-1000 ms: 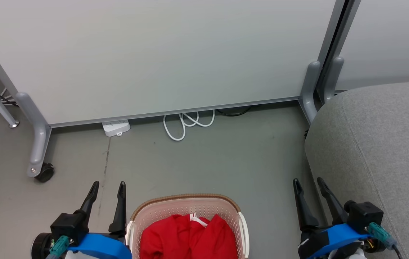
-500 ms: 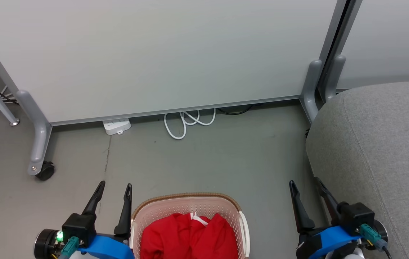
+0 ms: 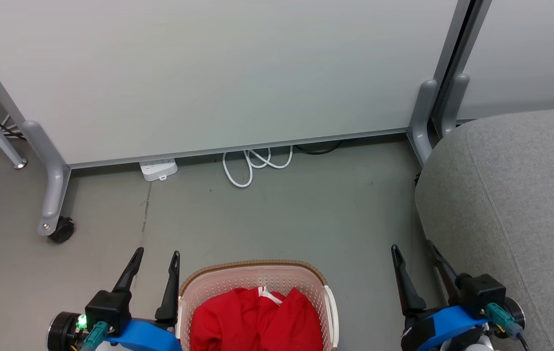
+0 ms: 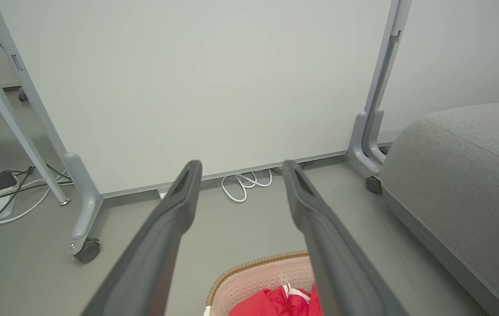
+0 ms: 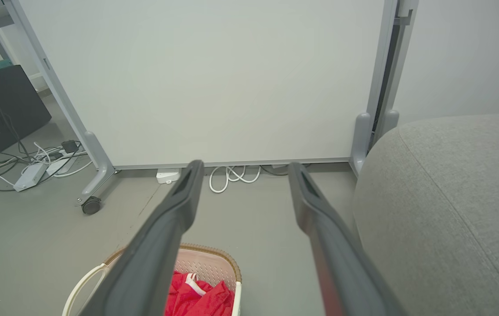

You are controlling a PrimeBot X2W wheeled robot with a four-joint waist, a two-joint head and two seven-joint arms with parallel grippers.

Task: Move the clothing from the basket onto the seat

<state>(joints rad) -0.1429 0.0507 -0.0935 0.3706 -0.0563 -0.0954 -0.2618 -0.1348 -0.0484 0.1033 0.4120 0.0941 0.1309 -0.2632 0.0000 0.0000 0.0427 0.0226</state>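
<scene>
Red clothing point(image 3: 256, 319) with a bit of white trim lies bunched in the cream perforated basket point(image 3: 252, 278), which stands on the floor at the bottom middle of the head view. The clothing point(image 4: 282, 303) and basket point(image 4: 254, 274) also show low in the left wrist view, and the clothing point(image 5: 197, 298) in the basket point(image 5: 207, 259) low in the right wrist view. The big grey seat point(image 3: 516, 204) fills the right side. My left gripper point(image 3: 156, 253) hangs open just left of the basket. My right gripper point(image 3: 412, 247) is open between basket and seat. Both hold nothing.
A white partition panel point(image 3: 208, 73) on grey wheeled legs point(image 3: 55, 195) stands across the far side. A white power strip point(image 3: 158, 169) and looped white cable point(image 3: 252, 165) lie at its foot. More cables and a dark box point(image 5: 8, 105) sit far left.
Both grippers have dropped slightly lower in the head view and the left one has shifted a little toward the basket. The clothing and basket lie as before.
</scene>
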